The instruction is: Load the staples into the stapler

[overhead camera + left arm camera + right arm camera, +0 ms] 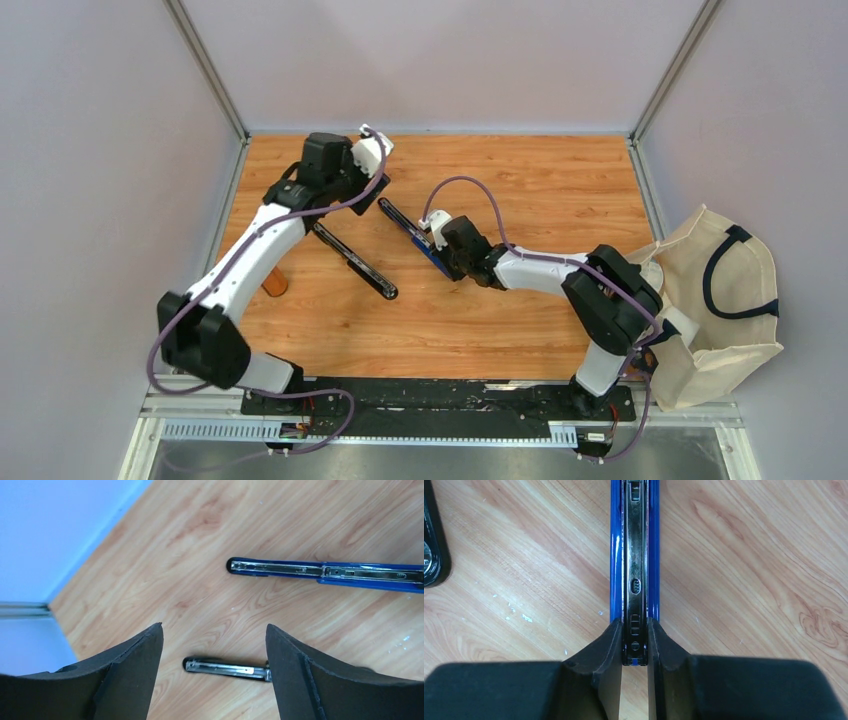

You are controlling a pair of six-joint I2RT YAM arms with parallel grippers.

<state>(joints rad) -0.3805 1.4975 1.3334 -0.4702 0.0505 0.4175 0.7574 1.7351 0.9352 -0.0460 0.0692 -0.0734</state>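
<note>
A blue stapler [410, 232] lies opened flat on the wooden table, its metal magazine facing up. It also shows in the left wrist view [325, 572]. My right gripper [438, 260] is shut on the near end of the blue stapler [635, 580]; its fingertips [611, 640] press both sides of that end. A black stapler [355, 262] lies opened flat to the left. My left gripper [215, 635] is open and empty above the table, with the black stapler's magazine [225, 669] below and between its fingers. In the top view the left gripper [366, 196] hovers by the staplers' far ends. No staples or staple box are in view.
A beige tote bag [715, 300] with dark handles stands off the table's right edge. A short brown cylinder [273, 283] lies under the left arm. Grey walls and metal rails [640, 180] bound the table. The black stapler's end shows at the right wrist view's left edge [431, 555].
</note>
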